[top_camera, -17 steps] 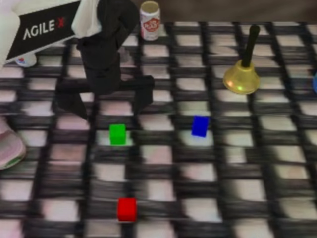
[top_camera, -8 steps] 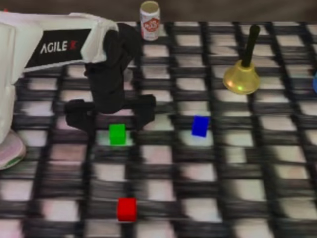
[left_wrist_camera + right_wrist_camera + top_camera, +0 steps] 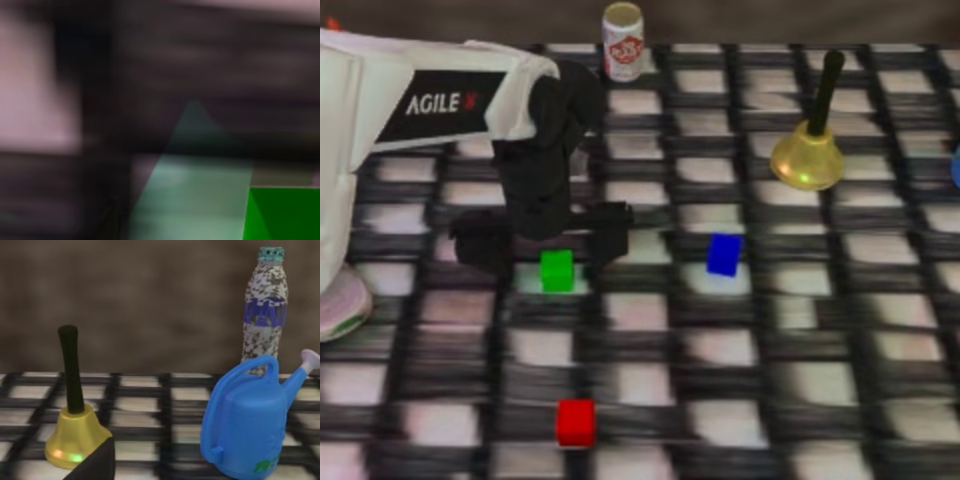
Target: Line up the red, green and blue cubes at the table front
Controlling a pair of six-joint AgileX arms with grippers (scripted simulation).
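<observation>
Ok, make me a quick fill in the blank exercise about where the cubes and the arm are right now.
1. The left gripper hovers open over the ____ cube.
2. The cube nearest the table front is the ____ one.
3. The blue cube lies to the green cube's ____ in the top view.
4. The gold bell has a ____ handle.

Missing words: green; red; right; black

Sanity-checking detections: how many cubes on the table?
3: green cube between the open left gripper fingers, blue cube mid-table, red cube at front. None seem hidden.
</observation>
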